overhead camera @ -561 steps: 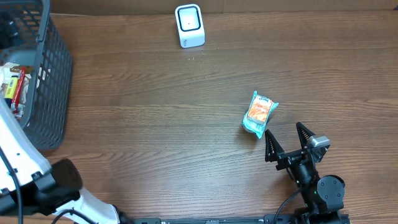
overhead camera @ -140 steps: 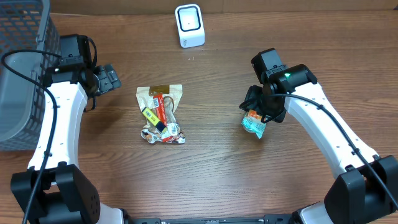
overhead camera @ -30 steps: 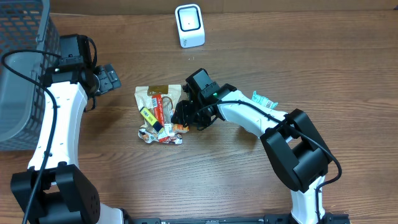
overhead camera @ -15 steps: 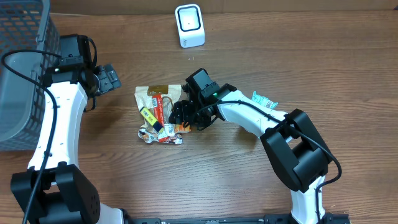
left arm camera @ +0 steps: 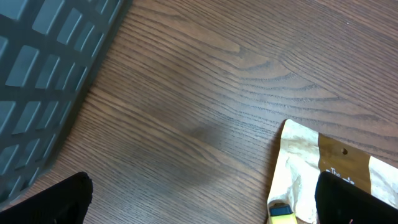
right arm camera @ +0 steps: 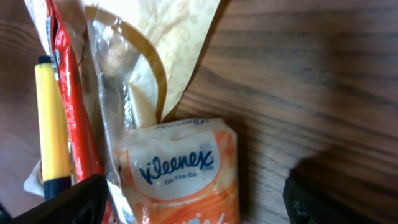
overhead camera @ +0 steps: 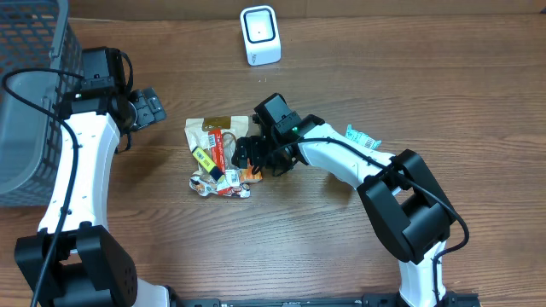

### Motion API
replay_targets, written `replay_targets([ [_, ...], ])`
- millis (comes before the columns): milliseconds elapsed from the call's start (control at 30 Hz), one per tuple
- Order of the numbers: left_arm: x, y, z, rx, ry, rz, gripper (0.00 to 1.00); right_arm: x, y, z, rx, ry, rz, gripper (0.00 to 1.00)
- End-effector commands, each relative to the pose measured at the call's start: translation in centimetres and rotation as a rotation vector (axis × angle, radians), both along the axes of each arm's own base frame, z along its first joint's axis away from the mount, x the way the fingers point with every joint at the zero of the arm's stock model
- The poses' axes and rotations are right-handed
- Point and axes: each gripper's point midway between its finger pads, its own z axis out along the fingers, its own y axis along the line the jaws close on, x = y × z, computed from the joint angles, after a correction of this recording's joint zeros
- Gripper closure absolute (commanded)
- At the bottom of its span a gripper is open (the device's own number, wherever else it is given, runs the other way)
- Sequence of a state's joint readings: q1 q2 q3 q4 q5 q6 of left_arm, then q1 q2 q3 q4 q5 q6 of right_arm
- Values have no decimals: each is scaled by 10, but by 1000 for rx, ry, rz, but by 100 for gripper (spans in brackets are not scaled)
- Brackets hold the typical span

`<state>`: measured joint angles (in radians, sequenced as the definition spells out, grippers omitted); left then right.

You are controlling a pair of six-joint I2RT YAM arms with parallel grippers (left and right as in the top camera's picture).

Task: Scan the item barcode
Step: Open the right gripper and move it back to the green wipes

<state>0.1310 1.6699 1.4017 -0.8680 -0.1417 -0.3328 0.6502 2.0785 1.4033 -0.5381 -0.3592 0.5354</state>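
An orange and white Kleenex tissue pack lies flat on the wooden table, at the right edge of a small pile of items. My right gripper is open, one black finger on each side of the pack with a gap on the right. Overhead, this gripper hangs low over the pile's right side. The white barcode scanner stands at the table's far edge. My left gripper is open over bare wood, left of the pile, nothing between its fingers.
The pile holds a tan paper bag, a yellow marker and a red wrapper. A dark mesh basket stands at the far left. A small pale packet lies behind my right arm.
My right gripper's jaws are opening around the tissue pack, which stays on the table. Both arms have shifted since the first picture.
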Motion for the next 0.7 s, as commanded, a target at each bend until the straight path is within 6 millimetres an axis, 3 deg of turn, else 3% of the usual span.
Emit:
replay_targets([
  [0,3,-1,11,8,-28,-19,0,18,3,35,13,-108,5,9],
  [167,3,-1,11,8,-28,-19,0,29,2,77,8,-187,5,8],
  [300,3,0,11,8,-28,-19,0,36,-15,110,-60,-245,-44,8],
  [500,3,-1,11,8,-28,-19,0,28,-90,143,-329,-266,-171,5],
  [667,3,-1,11,8,-28,-19,0,13,-153,149,-462,-153,-369,0],
])
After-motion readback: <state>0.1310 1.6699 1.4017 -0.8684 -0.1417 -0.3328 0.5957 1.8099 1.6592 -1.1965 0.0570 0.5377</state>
